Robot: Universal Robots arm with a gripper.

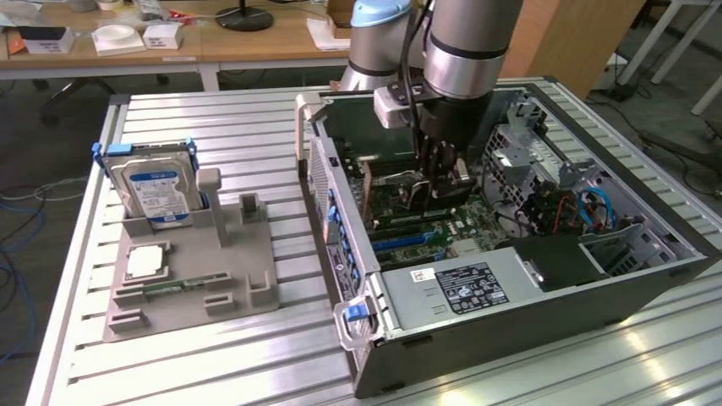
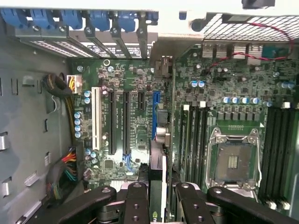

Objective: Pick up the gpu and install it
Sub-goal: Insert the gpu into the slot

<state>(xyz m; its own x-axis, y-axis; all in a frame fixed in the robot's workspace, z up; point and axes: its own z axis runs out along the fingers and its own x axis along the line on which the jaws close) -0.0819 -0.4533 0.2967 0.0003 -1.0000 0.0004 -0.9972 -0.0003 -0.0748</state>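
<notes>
Inside the open computer case (image 1: 508, 296), which lies at about three o'clock on the table (image 1: 226, 364) when twelve is taken as the far edge in the exterior view, the gripper (image 1: 438, 182) reaches down over the motherboard (image 2: 135, 121). Its fingers (image 2: 135, 200) are closed on the gpu (image 2: 157, 170), which the wrist view sees edge-on as a thin upright strip between them. The card appears lined up with the blue slot (image 2: 155, 114), but whether its lower edge touches the slot cannot be told. The step in hand looks like bringing the card onto that slot. Doing it well probably means holding the board square and upright, with its long edge parallel to the slot and its bracket end toward the row of blue retainers (image 2: 100, 21). The push should go straight along the card, since a tilt could jam one corner. The neighbouring black slots (image 2: 125, 121) stand just beside the blue one, so sideways drift matters. Well apart, at nine o'clock, the grey holder (image 1: 192, 279) carries the hard drive (image 1: 158, 190).
</notes>
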